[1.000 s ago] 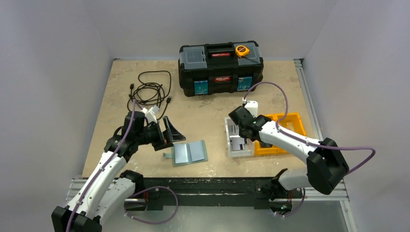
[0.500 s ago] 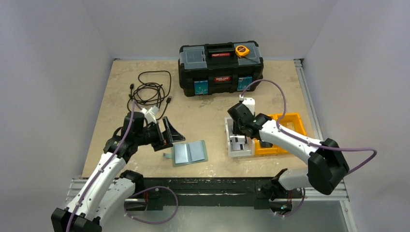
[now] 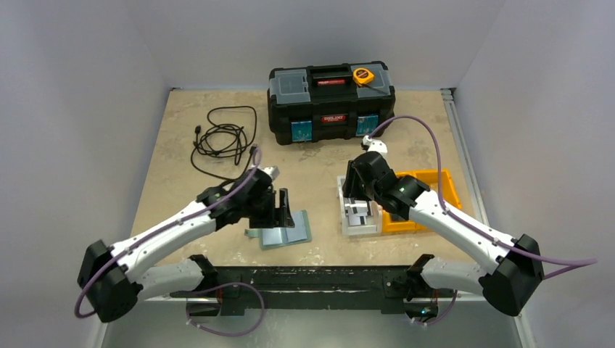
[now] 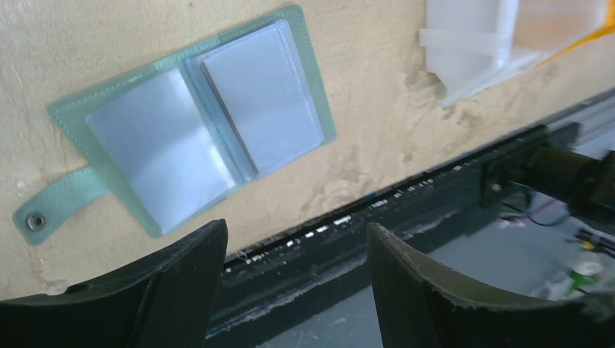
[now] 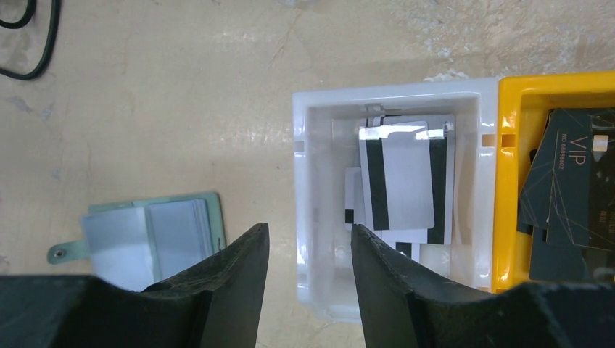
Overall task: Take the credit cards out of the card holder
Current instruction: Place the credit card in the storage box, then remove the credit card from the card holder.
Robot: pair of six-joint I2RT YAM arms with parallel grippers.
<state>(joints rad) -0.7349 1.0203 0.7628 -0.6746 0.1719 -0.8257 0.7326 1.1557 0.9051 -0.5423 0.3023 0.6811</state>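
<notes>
The card holder (image 4: 188, 123) is lying open and flat on the bench (image 3: 319, 167), at the lower centre of the overhead view, its pale inner pockets facing up and its snap tab (image 4: 54, 206) pointing toward the frame's left. Whether any card is sitting inside those pockets cannot be told from these views. Pale credit cards (image 5: 405, 181) with dark stripes are lying stacked in the white bin (image 5: 391, 98) just to the holder's right, and dark cards (image 5: 573, 196) marked VIP are lying in the orange bin (image 5: 551, 87) touching that bin's far side. In my judgement the bins are serving as drop points, and the holder is lying spread so that its pockets are reachable from above. The left pincer (image 4: 296, 235) is hanging just above the holder's upper edge with its jaws spread and nothing between them, the arm reaching in low from the lower left, forearm stretched across the bench, apparently lining up on the pockets. The right pincer (image 5: 310, 235) is hovering over the white bin's far left corner, jaws parted and gripping nothing, its arm arching in from the lower right with the wrist pointing down. A black toolbox (image 3: 331, 101) is standing well apart at the top centre.
</notes>
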